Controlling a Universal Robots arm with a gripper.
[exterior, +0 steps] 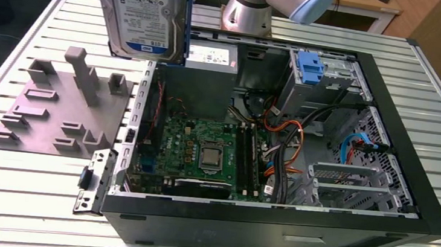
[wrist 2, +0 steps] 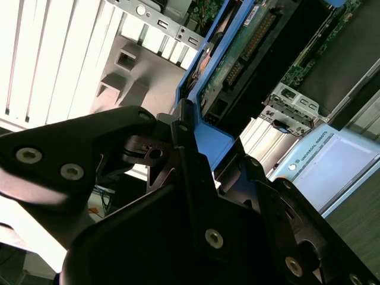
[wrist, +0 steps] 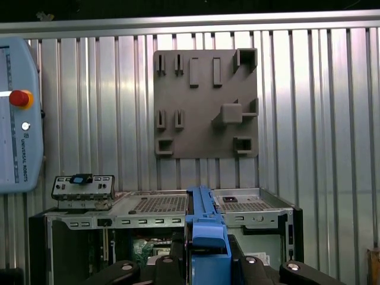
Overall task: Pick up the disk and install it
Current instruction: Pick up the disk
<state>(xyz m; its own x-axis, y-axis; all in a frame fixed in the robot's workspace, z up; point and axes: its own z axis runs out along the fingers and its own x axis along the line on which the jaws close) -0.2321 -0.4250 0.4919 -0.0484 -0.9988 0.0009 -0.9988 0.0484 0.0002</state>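
The disk point(exterior: 146, 22) — white-and-blue label point(exterior: 142, 5) — gripped by fingers point(wrist 2: 185, 148).

disk point(exterior: 145, 19): upper end cut off by the exterior view's top edge. arm point(exterior: 252, 11): cut off at the same edge. first wrist view: disk edge-on, label face hidden; gripper point(wrist: 208, 261) runs off the picture's edge.

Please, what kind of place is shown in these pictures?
Probably a robotics lab bench for computer assembly: a robot arm holds the disk near an open computer case on a slatted metal table, beside a grey fixture plate.
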